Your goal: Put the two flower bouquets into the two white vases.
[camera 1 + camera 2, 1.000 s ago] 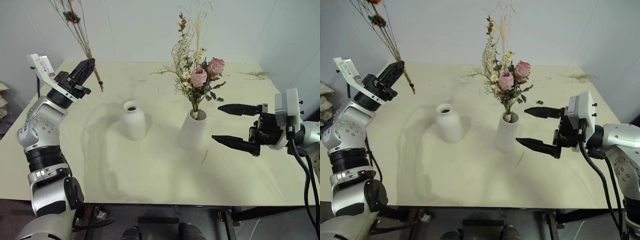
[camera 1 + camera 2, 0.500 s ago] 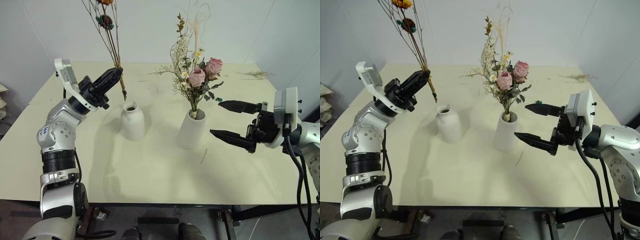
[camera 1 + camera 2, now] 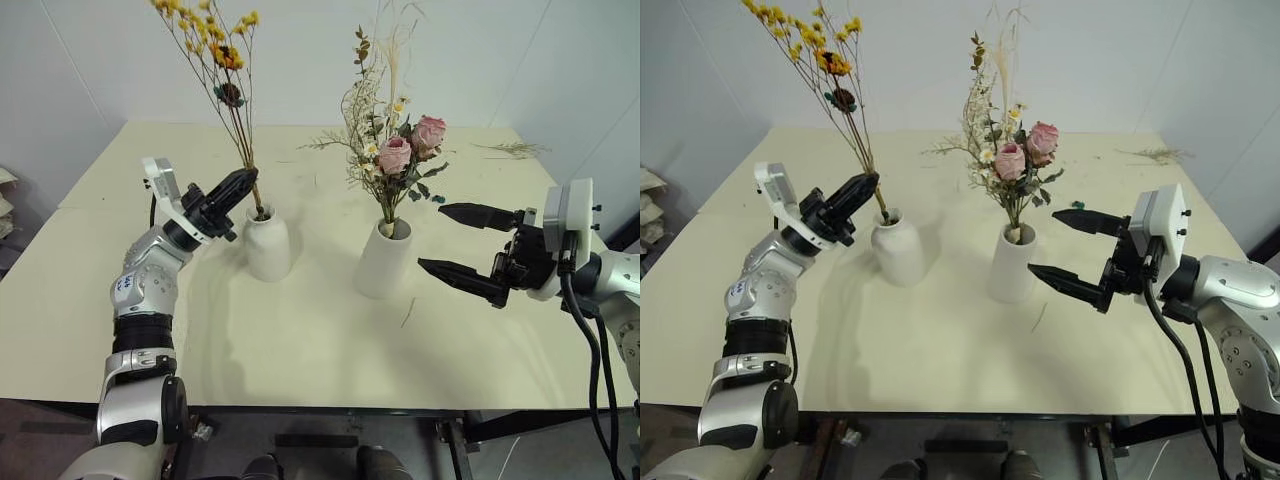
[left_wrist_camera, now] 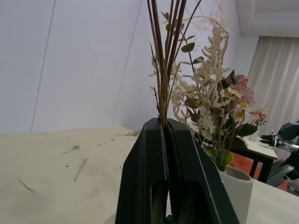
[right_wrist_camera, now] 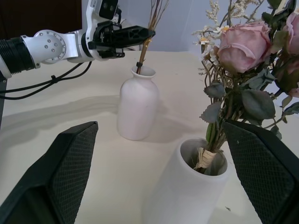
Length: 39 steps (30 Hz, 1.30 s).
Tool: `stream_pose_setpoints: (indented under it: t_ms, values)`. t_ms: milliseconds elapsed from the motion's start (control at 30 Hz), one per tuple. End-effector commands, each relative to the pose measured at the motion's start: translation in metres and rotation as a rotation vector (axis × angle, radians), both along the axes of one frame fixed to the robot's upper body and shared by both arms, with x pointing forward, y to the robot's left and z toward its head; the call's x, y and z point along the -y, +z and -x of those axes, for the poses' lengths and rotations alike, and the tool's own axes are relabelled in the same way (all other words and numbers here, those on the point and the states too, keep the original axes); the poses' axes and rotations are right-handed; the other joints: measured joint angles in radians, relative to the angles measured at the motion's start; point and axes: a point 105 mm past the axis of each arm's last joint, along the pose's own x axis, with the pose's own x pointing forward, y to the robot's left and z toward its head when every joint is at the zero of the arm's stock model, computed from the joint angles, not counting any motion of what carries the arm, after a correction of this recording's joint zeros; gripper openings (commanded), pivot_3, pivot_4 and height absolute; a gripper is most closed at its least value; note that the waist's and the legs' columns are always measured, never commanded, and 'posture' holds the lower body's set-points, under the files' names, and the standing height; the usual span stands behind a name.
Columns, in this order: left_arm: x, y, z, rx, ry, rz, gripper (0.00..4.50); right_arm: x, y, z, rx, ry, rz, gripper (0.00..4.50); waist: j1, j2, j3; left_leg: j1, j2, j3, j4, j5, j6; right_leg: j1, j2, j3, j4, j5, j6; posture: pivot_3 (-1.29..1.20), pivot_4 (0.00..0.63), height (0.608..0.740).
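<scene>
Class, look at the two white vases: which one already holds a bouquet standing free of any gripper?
The taller, tapered white ceramic vase with the pink-rose bouquet; it stands untouched.

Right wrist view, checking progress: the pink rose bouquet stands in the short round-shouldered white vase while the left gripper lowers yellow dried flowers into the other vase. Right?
Not quite. The pink rose bouquet stands in the taller tapered white vase, as the right wrist view shows. The left gripper lowers the yellow dried flowers into the short round-shouldered white vase.

No readable text, labels, brands or numbers anywhere.
</scene>
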Motion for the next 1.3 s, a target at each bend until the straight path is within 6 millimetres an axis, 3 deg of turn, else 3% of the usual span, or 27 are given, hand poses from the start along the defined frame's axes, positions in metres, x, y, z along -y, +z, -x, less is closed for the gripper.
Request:
stream_pose_setpoints:
  t_ms: [33,67,167,333,567,767,900,1100,1300]
  values:
    - [-0.005,0.0,0.002,0.027,0.021,-0.01,0.03,0.0,0.011,0.008,0.051,0.002,-0.021,4.5,0.0,0.0,0.0,0.0,0.0,0.0,0.0,0.0,0.0,0.0,0.0,0.0,0.0,0.0,0.0,0.0,0.15,0.74]
    - [-0.006,0.0,0.001,0.026,0.028,-0.012,0.03,0.0,0.012,0.008,0.051,0.001,-0.022,4.5,0.0,0.0,0.0,0.0,0.0,0.0,0.0,0.0,0.0,0.0,0.0,0.0,0.0,0.0,0.0,0.0,0.15,0.74]
    - [-0.008,-0.001,0.002,0.023,0.013,-0.002,0.72,0.0,0.012,0.008,0.051,-0.003,-0.029,4.5,0.001,0.0,0.0,0.0,0.0,0.0,0.0,0.0,0.0,0.0,0.0,0.0,0.0,0.0,0.0,0.0,0.15,0.74]
    - [-0.005,-0.005,0.014,0.028,-0.029,-0.056,2.26,-0.002,0.01,0.008,0.051,-0.006,-0.046,4.5,-0.001,0.0,0.0,0.0,0.0,0.0,0.0,0.0,0.0,0.0,0.0,0.0,0.0,0.0,0.0,0.0,0.15,0.74]
    - [-0.029,-0.012,0.022,0.032,0.084,-0.22,4.34,0.001,0.008,0.007,0.05,-0.013,-0.053,4.5,-0.001,0.0,0.0,0.0,0.0,0.0,0.0,0.0,0.0,0.0,0.0,0.0,0.0,0.0,0.0,0.0,0.15,0.74]
    - [-0.054,-0.018,0.022,0.005,0.178,-0.362,4.45,0.001,0.005,0.006,0.044,-0.008,-0.058,4.5,0.0,0.0,0.0,0.0,0.0,0.0,-0.001,0.0,0.0,0.0,0.0,0.0,0.0,0.0,-0.001,0.0,0.15,0.74]
    - [-0.068,-0.007,0.042,0.05,0.1,-0.508,4.45,0.001,0.004,0.006,0.033,0.009,-0.039,4.5,-0.001,0.0,0.0,0.0,0.0,0.0,-0.002,0.0,0.0,0.0,0.0,0.0,-0.001,0.0,-0.001,0.0,0.15,0.74]
    - [-0.073,-0.012,0.072,0.018,-0.042,-0.664,4.45,0.022,-0.001,0.006,0.005,0.002,0.077,4.5,-0.002,0.0,0.0,0.0,0.001,0.0,-0.007,0.0,0.001,0.0,0.0,0.0,-0.005,-0.001,-0.002,0.0,0.15,0.74]
    - [-0.076,-0.011,0.081,0.029,-0.054,-0.715,4.45,0.039,-0.017,0.005,-0.04,-0.002,0.175,4.5,0.0,0.0,0.0,0.0,0.001,0.001,-0.007,0.0,0.001,0.0,0.0,-0.001,-0.005,-0.001,-0.002,0.0,0.15,0.74]
